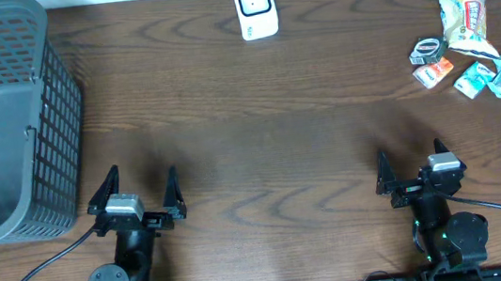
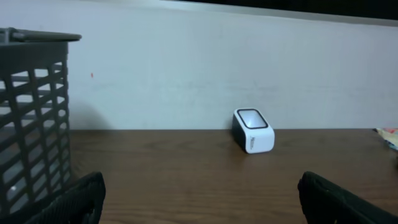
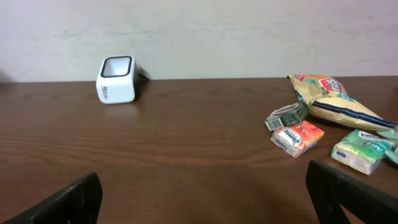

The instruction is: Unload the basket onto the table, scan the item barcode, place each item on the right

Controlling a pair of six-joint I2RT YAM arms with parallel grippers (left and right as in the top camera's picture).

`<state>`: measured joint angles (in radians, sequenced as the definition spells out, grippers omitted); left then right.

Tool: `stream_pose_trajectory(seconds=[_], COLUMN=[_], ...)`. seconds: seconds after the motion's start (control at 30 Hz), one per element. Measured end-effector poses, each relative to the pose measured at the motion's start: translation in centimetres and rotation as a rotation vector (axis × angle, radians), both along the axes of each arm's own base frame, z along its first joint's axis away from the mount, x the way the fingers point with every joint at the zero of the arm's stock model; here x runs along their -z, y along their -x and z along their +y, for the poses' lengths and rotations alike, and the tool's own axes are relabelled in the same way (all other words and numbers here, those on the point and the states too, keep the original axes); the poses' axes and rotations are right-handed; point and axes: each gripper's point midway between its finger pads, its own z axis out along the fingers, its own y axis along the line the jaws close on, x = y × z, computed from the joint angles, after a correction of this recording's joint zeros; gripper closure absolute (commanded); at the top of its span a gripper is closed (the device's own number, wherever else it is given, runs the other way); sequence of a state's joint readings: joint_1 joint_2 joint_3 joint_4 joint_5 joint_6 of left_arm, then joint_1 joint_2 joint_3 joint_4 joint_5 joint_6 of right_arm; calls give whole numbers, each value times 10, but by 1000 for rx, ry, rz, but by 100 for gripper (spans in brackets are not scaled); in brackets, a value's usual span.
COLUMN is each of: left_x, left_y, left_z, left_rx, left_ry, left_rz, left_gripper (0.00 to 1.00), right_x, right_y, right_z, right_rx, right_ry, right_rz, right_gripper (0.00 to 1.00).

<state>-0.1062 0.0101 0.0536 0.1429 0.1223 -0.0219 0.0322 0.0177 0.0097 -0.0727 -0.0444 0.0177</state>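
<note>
A white barcode scanner (image 1: pixel 254 8) stands at the far middle of the table, also seen in the left wrist view as the scanner (image 2: pixel 253 130) and in the right wrist view as the scanner (image 3: pixel 116 79). The items lie in a pile at the far right: a snack bag (image 1: pixel 463 14), a small orange box (image 1: pixel 434 72), a green packet (image 1: pixel 476 78) and a small grey box (image 3: pixel 286 116). My left gripper (image 1: pixel 140 188) is open near the front left, with nothing between its fingers (image 2: pixel 74 200). My right gripper (image 1: pixel 410 164) is open near the front right, well short of the orange box (image 3: pixel 298 137).
A grey plastic basket (image 1: pixel 2 121) fills the far left corner, close to my left gripper; its slatted wall (image 2: pixel 31 124) shows in the left wrist view. A pale wall runs behind the brown wooden table (image 1: pixel 258 121).
</note>
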Motion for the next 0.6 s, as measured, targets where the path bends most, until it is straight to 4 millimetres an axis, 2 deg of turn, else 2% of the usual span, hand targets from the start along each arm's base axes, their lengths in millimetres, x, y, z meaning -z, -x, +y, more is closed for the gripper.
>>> stream_pose_trajectory(seconds=[0.07, 0.17, 0.33, 0.6], left_x=[8, 32, 55, 59], left_y=[-2, -4, -3, -3], left_z=[-1, -2, -1, -1], left_rx=[6, 8, 7, 2], left_ry=[-1, -9, -15, -11], left_rz=[8, 85, 177, 198], left_gripper=[2, 2, 2, 2], right_x=[0, 0, 0, 0], right_y=[0, 0, 0, 0], right_z=[0, 0, 0, 0], right_rx=[0, 0, 0, 0], right_ry=[0, 0, 0, 0], right_rz=[0, 0, 0, 0], right_gripper=[1, 1, 1, 1])
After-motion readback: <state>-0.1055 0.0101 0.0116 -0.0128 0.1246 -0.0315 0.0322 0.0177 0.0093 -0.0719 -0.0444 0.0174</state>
